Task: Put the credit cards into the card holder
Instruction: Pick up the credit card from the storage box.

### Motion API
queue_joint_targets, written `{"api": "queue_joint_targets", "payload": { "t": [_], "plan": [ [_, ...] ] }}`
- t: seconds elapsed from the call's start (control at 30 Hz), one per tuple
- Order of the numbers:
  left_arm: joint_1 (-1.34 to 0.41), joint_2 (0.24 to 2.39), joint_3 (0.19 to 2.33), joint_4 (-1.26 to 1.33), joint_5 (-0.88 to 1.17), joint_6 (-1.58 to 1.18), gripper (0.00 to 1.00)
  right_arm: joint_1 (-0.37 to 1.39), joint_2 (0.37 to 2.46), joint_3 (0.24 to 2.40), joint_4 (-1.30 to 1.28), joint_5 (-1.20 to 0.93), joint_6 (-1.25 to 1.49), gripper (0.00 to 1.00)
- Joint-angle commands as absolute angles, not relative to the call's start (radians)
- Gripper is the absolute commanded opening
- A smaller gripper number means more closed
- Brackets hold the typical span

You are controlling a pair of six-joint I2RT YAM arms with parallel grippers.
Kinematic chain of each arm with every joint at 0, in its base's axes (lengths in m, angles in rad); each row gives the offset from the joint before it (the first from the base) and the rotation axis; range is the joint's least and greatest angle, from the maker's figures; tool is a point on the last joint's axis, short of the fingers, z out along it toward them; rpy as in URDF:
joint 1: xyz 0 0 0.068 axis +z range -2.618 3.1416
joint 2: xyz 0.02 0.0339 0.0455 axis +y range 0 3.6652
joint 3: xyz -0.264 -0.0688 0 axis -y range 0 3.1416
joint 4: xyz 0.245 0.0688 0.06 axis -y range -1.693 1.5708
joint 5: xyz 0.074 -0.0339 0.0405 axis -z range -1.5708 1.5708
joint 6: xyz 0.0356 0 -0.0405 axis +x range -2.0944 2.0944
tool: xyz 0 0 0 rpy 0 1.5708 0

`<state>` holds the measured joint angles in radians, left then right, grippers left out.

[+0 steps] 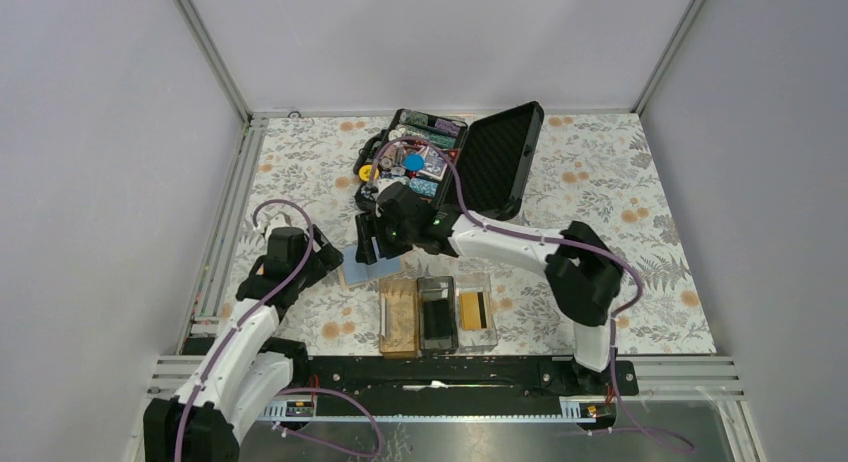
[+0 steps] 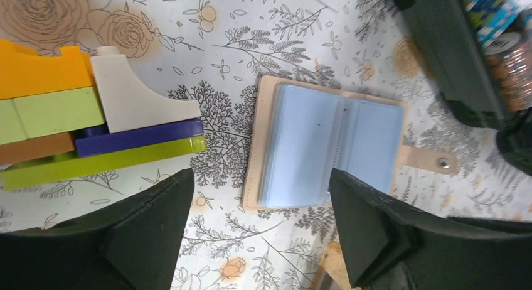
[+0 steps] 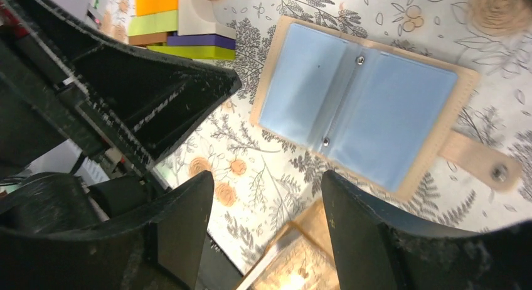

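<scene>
**Stock at this moment, largest first**

1. Tabletop [image 1: 640,242]: floral cover, and it carries everything listed below.
2. Case [image 1: 505,157]: black, lid thrown open, at the far middle. It is full of small mixed items and you can make out no card in it.
3. Tray [image 1: 478,339]: clear, with three bays, at the near middle, between the two arm bases. The bays read brown, dark and clear from left to right.
4. Wallet [image 3: 364,105]: the card holder, tan, lying open and flat just beyond the tray's left end, with its snap tab out to one side. Its pale blue sleeves look empty in both wrist views.
5. Blocks [image 2: 69,123]: a coloured stack beside the wallet, not touching it.
6. Left hand [image 2: 260,180]: fingers spread wide above the wallet, gripping nothing.
7. Right hand [image 3: 268,180]: also spread wide and empty, above the wallet's far edge and close beside the left hand.
8. Card [image 1: 474,309]: gold-orange with a black stripe, lying flat in the tray's clear right bay.

**Progress.** You can count no card as delivered yet. What lies in the brown and dark bays cannot be told from above. No loose card shows on the tabletop, and neither hand carries one. If more cards are due, you would most likely find them in the tray's bays. The job looks only just begun.
</scene>
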<state>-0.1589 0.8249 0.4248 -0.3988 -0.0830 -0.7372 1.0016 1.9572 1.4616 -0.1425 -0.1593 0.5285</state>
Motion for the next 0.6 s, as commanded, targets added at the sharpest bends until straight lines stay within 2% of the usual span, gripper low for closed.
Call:
{"api": "queue_joint_targets", "payload": {
  "t": [0.0, 0.27, 0.57],
  "plan": [
    [-0.153, 0.744, 0.511, -0.477, -0.129, -0.726, 0.87, 1.016, 1.803, 1.401, -0.220, -0.071, 0.558, 0.72],
    [-0.153, 0.767, 0.592, -0.512, 0.138, -0.726, 0.92, 1.102, 1.643, 1.209, -0.238, -0.023, 0.746, 0.71],
    [-0.153, 0.825, 0.700, -0.612, 0.223, -0.577, 0.96, 1.227, 1.656, 1.088, -0.122, 0.041, 0.924, 0.71]
  ]
}}
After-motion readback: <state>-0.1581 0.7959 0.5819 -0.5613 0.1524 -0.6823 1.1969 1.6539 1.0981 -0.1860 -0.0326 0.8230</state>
